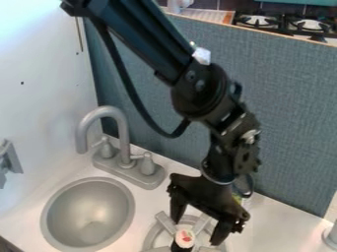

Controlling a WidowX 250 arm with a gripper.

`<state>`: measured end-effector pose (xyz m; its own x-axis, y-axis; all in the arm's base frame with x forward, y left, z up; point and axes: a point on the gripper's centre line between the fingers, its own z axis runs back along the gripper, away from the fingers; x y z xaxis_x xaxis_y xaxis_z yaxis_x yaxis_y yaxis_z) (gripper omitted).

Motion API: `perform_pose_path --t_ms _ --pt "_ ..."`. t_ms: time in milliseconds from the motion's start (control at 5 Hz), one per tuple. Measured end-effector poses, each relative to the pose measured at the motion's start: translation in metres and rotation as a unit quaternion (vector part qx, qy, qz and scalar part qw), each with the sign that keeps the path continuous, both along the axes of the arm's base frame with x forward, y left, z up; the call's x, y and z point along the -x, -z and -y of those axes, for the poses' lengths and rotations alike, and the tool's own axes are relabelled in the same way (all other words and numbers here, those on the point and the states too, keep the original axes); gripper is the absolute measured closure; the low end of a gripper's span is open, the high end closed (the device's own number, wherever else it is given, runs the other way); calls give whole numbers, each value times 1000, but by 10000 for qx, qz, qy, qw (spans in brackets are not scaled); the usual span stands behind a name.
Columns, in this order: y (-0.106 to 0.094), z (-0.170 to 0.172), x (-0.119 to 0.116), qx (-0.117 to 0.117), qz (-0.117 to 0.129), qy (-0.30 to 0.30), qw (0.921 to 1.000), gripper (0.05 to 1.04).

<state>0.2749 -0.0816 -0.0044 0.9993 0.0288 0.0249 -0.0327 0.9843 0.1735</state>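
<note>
The fingers of the black gripper are held wide apart, and nothing is seen clasped between them. Near their tips, a small round object with a white top, red marks and a dark side is set on the gray stove burner; whether it is touched by a finger cannot be told. Farther from the fingers, toward the view's left, the gray sink basin is overlooked by a gray faucet.

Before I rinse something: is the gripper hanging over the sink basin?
No, the gripper hangs over the gray burner, to the right of the round basin in the camera view.
</note>
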Motion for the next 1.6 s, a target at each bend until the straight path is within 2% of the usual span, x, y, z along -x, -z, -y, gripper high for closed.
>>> perform_pose_path --t_ms 200,400,600,800,1200,1400,1600 --pt "17 -3 -7 298 54 85 9995 83" --pt "37 -9 -7 424 -177 100 9989 83" --pt "51 -13 -13 414 -440 51 9982 83" --pt "57 -16 -14 271 -669 -73 9974 83" --pt "67 -19 -14 162 -781 -282 9964 83" --pt "67 -26 -17 170 -709 -546 9958 119" --pt "71 -29 -16 174 -582 -695 9957 394"
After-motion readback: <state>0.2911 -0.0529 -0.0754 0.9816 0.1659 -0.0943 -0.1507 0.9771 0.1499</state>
